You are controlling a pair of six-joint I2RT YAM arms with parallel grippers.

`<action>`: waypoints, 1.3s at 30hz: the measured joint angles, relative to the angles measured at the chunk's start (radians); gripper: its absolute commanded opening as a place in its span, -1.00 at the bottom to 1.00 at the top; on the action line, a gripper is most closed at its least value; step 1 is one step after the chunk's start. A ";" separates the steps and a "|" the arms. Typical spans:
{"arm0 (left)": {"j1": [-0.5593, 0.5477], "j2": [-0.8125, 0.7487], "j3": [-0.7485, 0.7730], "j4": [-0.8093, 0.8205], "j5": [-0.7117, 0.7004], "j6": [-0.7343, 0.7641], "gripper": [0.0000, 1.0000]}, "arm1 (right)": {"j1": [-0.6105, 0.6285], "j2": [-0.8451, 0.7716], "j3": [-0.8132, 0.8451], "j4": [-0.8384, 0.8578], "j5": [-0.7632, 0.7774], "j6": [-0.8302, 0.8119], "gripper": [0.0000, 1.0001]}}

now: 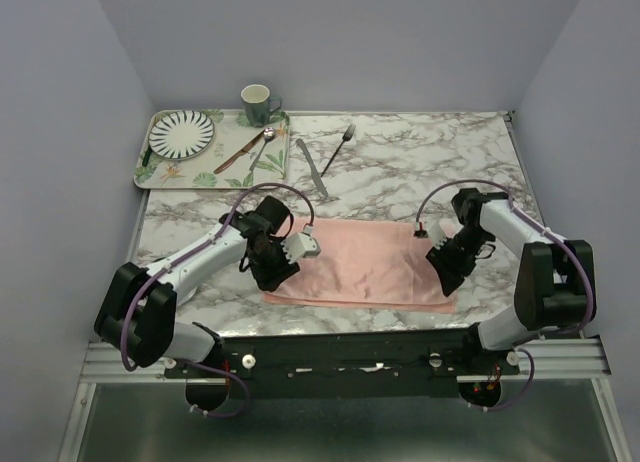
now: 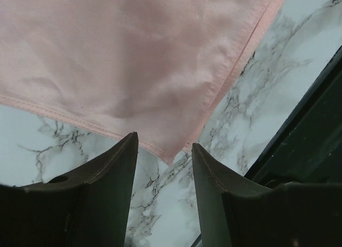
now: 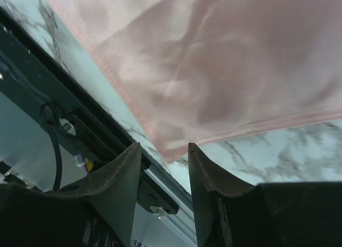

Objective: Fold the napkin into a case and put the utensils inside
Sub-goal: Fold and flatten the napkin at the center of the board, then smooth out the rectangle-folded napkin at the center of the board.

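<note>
Salmon-pink napkin [image 2: 133,60]: one corner lies just past my left gripper [image 2: 164,140], jaws partly open, empty. My right gripper [image 3: 163,145] likewise, gripping nothing.

Looking like robotics lab test cell, not lived-in dining room. Being boxed in on three sides by plain lilac panels [image 1: 60,102]. Showing marble-print table [image 1: 420,152] with cabled left arm [image 1: 200,257] and right arm [image 1: 510,227] bolted to metal rail [image 1: 590,362] at near edge. Holding tidy tray [image 1: 225,174], plate [image 1: 181,132], mug [image 1: 257,104] in far corner.

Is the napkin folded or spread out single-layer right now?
Folded once, it seems: the napkin lies as a wide rectangle, and the left wrist view shows two stacked edges at its corner.
</note>
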 measured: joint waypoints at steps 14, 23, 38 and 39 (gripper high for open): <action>-0.048 -0.025 -0.056 0.002 -0.005 0.044 0.34 | 0.068 -0.119 -0.126 0.038 0.081 -0.086 0.11; -0.060 -0.028 -0.058 0.008 -0.019 0.058 0.33 | 0.182 -0.131 -0.168 0.084 0.151 -0.100 0.08; -0.091 -0.029 -0.082 0.037 -0.043 0.083 -0.44 | 0.222 -0.126 -0.198 0.137 0.220 -0.098 -0.98; -0.092 -0.029 -0.085 0.041 -0.049 0.084 -0.51 | 0.222 -0.126 -0.198 0.138 0.220 -0.097 -0.99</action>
